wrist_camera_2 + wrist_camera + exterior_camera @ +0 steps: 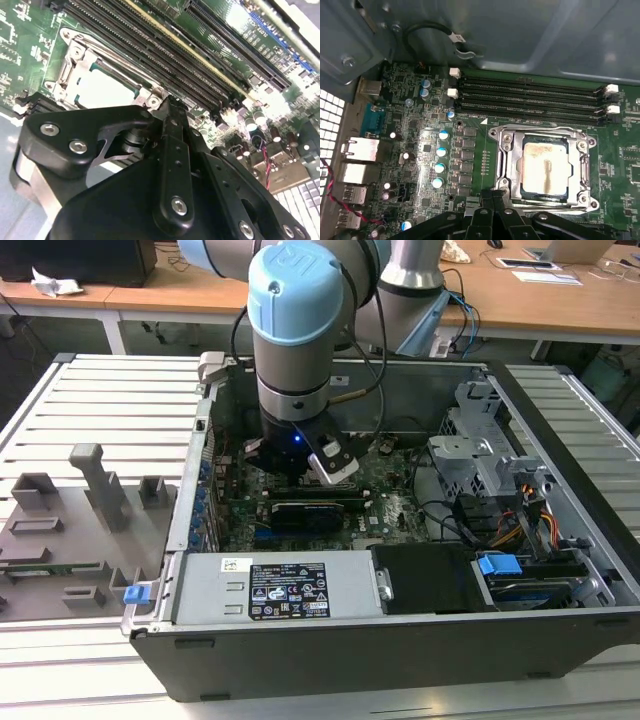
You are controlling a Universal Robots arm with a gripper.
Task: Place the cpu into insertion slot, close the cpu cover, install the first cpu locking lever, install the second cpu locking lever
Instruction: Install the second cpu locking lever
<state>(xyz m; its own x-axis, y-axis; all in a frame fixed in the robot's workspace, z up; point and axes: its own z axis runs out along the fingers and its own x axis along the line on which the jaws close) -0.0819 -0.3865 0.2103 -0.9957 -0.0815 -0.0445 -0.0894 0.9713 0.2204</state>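
First wrist view: cpu [545,167] seated in insertion slot [527,196], cpu cover [506,165] down flat around it, next to the memory slots [530,100]. Gripper [492,196] fingers pinched together, holding nothing, tips just off the cover's edge, inside the computer case [560,650].

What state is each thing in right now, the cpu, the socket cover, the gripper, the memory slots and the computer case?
cpu: seated in the insertion slot, metal top showing.
cpu cover: closed down flat around the chip.
gripper: fingers shut together, holding nothing, tips at the socket's edge.
memory slots: all empty but one, which holds a memory stick.
computer case: side panel off, lying open on the table.
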